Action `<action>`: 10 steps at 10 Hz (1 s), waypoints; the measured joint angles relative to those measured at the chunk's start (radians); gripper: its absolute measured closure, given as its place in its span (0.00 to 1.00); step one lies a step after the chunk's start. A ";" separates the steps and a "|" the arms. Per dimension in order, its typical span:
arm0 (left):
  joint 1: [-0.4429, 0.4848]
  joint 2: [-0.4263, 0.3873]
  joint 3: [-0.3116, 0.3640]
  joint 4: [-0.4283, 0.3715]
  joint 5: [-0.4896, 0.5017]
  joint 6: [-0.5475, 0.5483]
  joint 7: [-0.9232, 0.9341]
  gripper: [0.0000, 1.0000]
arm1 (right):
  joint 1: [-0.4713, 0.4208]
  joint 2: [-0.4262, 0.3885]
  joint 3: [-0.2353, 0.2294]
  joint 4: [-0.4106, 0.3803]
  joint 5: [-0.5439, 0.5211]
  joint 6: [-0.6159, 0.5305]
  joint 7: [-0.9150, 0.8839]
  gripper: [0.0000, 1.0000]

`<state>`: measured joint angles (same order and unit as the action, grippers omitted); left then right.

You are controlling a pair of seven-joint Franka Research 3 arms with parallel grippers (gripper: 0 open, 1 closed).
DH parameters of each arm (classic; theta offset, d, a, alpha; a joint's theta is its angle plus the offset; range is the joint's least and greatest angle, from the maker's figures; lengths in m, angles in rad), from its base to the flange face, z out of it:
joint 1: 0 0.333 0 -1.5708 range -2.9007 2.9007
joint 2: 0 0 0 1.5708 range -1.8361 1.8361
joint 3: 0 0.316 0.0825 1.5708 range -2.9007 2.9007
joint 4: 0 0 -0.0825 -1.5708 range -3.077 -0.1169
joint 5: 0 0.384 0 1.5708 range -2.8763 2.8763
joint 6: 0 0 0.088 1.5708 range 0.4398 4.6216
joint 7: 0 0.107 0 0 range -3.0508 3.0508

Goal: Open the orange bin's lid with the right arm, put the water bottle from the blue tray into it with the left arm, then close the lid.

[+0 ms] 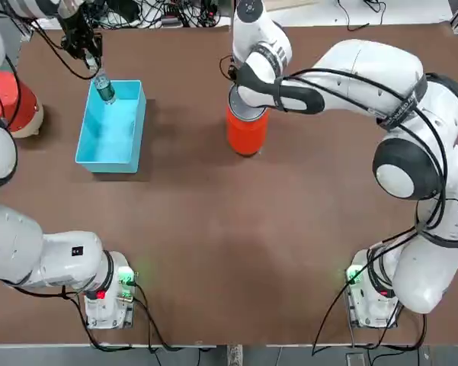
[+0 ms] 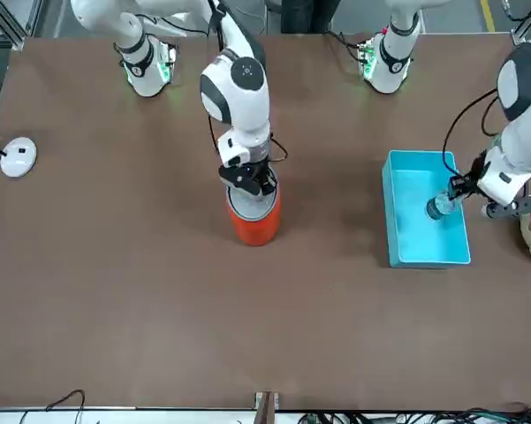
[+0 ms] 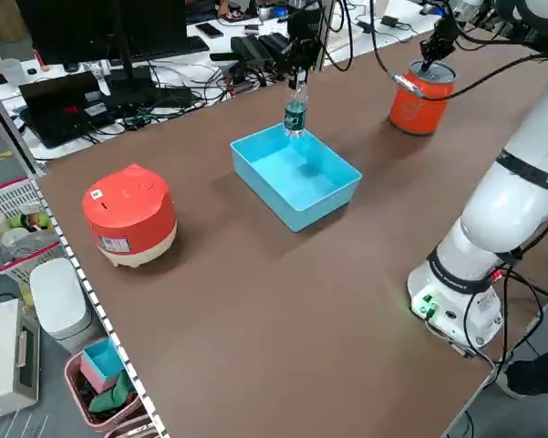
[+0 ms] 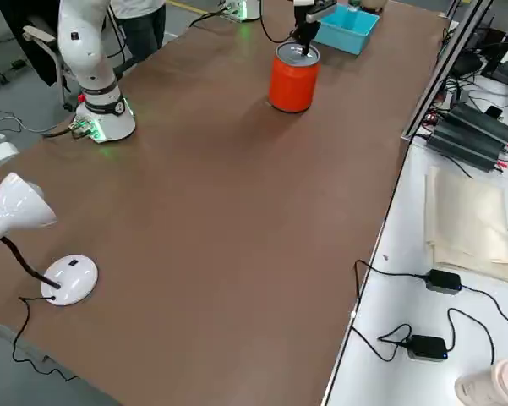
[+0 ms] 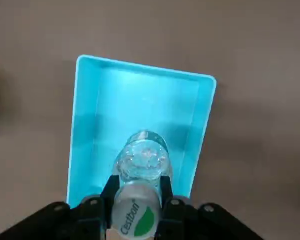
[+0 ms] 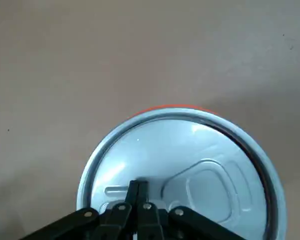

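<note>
Bottle (image 1: 104,88) hangs at the blue tray's (image 1: 109,145) far end from above. Across the table, I see its label end angled over the tray, the left claw (image 2: 474,190) gripping behind. Left wrist view: its fingers (image 5: 166,190) pinch the neck below the Cestbon cap (image 5: 136,218). Right wrist: the right claw (image 6: 139,187), pressed together, sits over the orange bin's closed lid (image 6: 189,165).

The tabletop (image 1: 206,252) was bright, with soft shadows beside the blue tray (image 1: 110,145) and the red dome (image 3: 132,219); shiny spots sat on the lid (image 6: 184,165), and the left wrist view's tabletop looked blurry
</note>
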<state>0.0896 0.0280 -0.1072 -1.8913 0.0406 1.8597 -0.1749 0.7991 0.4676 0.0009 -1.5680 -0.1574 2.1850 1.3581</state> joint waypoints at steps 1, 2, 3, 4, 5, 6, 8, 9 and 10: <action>-0.002 0.000 -0.027 0.032 -0.001 -0.036 -0.047 0.62 | 0.000 0.000 -0.001 0.001 0.000 0.000 0.000 0.97; -0.008 -0.001 -0.054 0.074 -0.009 -0.082 -0.096 0.62 | 0.000 0.000 -0.001 0.003 0.000 -0.003 0.000 0.97; -0.011 -0.001 -0.080 0.122 -0.022 -0.132 -0.143 0.62 | 0.000 0.000 -0.001 0.011 0.000 -0.017 0.000 0.97; -0.012 -0.001 -0.106 0.167 -0.052 -0.172 -0.193 0.62 | -0.001 -0.004 -0.003 0.027 0.001 -0.043 0.001 0.97; -0.013 -0.001 -0.131 0.201 -0.085 -0.192 -0.251 0.62 | -0.003 -0.012 -0.009 0.043 0.002 -0.068 0.001 0.98; -0.013 0.000 -0.163 0.219 -0.101 -0.198 -0.308 0.62 | -0.009 -0.026 -0.014 0.066 0.002 -0.109 0.001 0.99; -0.015 0.002 -0.237 0.230 -0.157 -0.198 -0.429 0.62 | -0.045 -0.071 -0.018 0.129 0.021 -0.244 -0.038 0.99; -0.019 0.003 -0.280 0.233 -0.175 -0.198 -0.494 0.62 | -0.075 -0.099 -0.020 0.155 0.054 -0.303 -0.090 0.99; -0.023 0.007 -0.324 0.240 -0.194 -0.198 -0.553 0.62 | -0.110 -0.130 -0.023 0.174 0.076 -0.354 -0.143 0.99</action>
<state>0.0669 0.0354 -0.4309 -1.6517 -0.1534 1.6616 -0.7277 0.6888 0.3381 -0.0222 -1.3944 -0.0816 1.8306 1.2154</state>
